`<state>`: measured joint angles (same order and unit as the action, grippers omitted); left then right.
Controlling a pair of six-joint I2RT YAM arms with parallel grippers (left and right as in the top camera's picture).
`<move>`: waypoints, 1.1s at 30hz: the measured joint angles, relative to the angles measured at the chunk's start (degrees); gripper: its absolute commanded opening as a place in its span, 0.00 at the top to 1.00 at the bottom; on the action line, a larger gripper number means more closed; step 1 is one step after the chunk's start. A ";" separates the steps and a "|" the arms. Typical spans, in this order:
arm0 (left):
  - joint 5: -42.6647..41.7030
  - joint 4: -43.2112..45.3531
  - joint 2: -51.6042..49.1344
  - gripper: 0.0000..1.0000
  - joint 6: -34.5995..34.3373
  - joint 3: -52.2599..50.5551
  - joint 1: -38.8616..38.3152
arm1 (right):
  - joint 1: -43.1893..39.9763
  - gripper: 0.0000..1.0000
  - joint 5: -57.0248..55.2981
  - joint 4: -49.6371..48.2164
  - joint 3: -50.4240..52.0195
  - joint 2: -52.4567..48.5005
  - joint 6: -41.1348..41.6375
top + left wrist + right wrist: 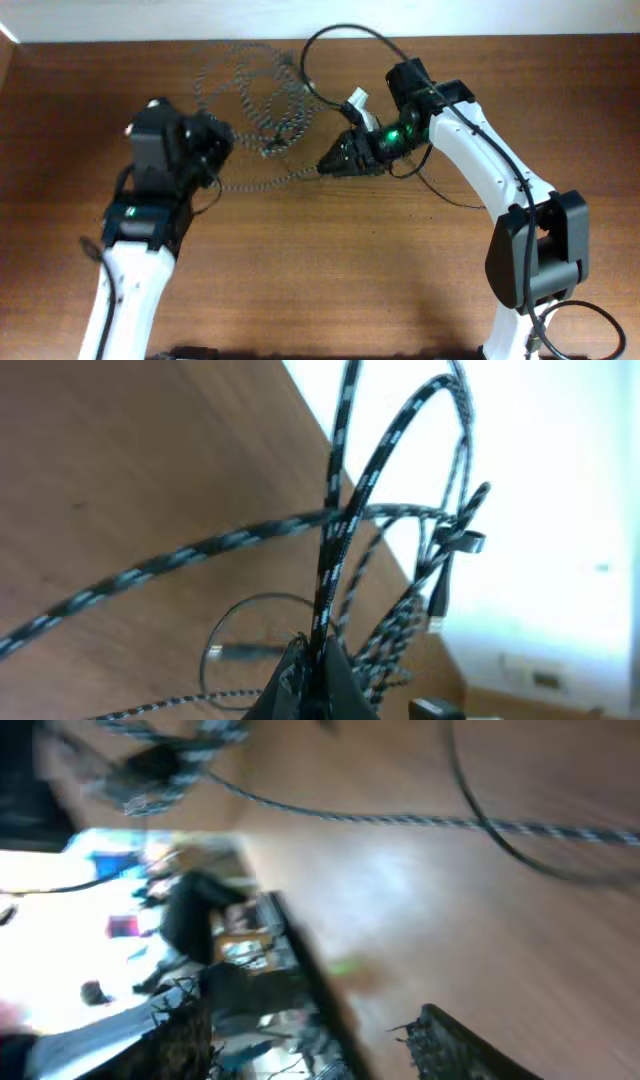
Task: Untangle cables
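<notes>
The left gripper holds a cable up off the wooden table. The braided cable, speckled black and white, hangs in loose, overlapping loops above the far middle of the table, between the two arms. One of its strands runs from beneath the left arm to just beside the tip of the right gripper. The black cable that arcs from the right edge of the loops round towards the right arm is that arm's own. How the braided strands cross inside the loops cannot be told.

The left gripper has its fingers pressed together on a braided strand, which rises steeply from between them and off the table. Behind it hang further braided loops and small plug ends.

The right wrist view is blurred. It shows the right gripper's fingers standing well apart with bare wood between them and nothing in their hold; a braided strand and the black cable cross the view beyond them.
</notes>
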<state>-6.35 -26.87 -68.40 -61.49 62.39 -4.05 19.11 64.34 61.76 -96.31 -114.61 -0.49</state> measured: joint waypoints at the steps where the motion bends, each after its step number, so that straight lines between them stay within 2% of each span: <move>1: 3.48 -2.40 2.14 1.00 -3.02 0.28 0.02 | 0.00 0.26 3.52 -0.11 0.00 0.00 -3.13; 3: 7.98 -12.02 2.93 1.00 -13.84 0.33 0.02 | 0.00 0.26 7.58 0.04 0.00 0.00 -7.89; 5: 7.61 -17.49 2.58 1.00 -24.46 0.22 0.02 | 0.00 0.31 7.54 1.86 0.00 0.00 -9.18; 7: 5.31 -18.32 2.51 1.00 -37.27 0.17 0.07 | 0.00 0.32 7.54 4.24 0.00 0.00 -9.70; 9: 4.50 -17.27 2.45 1.00 -46.21 0.15 0.07 | 0.59 0.32 7.52 5.55 0.00 0.00 -8.66; 10: 4.15 -15.93 2.19 1.00 -48.54 0.15 0.07 | 2.29 0.32 6.54 4.46 0.00 0.00 -7.65; 12: 3.32 -15.21 1.99 1.00 -50.69 0.15 0.07 | 6.32 0.32 -0.31 -0.46 0.00 0.00 -0.74; 14: 0.44 -14.49 1.95 1.00 -51.54 0.13 0.07 | 8.85 0.45 -11.58 -7.08 0.11 0.00 14.21; 15: -1.29 -14.64 1.86 1.00 -51.76 0.13 0.15 | 8.79 0.46 -14.91 -11.19 0.22 0.00 21.42; 17: -2.16 -13.92 1.84 1.00 -51.84 0.09 0.70 | 8.72 0.46 -16.70 -14.95 0.31 0.00 27.69; 18: -2.32 -12.55 1.79 1.00 -51.93 0.07 1.36 | 8.74 0.44 -17.88 -20.37 0.22 -0.02 30.51; 19: -2.01 -12.22 1.79 1.00 -51.95 0.07 1.60 | 8.85 0.38 -18.56 -22.53 0.22 -0.02 31.45; 20: -0.59 -10.91 1.75 1.00 -51.98 0.07 1.62 | 9.29 0.37 -19.58 -24.44 0.22 -0.02 32.28; 23: 1.88 -7.56 1.51 1.00 -51.98 0.04 1.62 | 12.90 0.38 -23.85 -30.51 0.22 -0.04 34.71; 28: 2.51 -7.21 1.09 1.00 -51.98 0.07 1.70 | 20.04 0.41 -38.80 -38.82 0.22 -0.04 44.68; 29: 2.54 -7.39 1.09 1.00 -52.00 0.07 1.84 | 20.22 0.44 -41.40 -39.26 0.22 -0.04 46.38; 32: 2.51 -10.19 1.01 1.00 -52.06 0.07 1.90 | 20.09 0.96 -50.05 -42.86 0.22 -0.04 50.10; 33: 2.49 -10.95 0.98 1.00 -52.15 0.07 1.90 | 20.02 0.96 -50.77 -43.63 0.22 -0.04 50.27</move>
<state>-3.86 -37.82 -67.42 -113.65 62.46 -2.15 39.13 13.56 18.13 -96.09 -114.65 49.78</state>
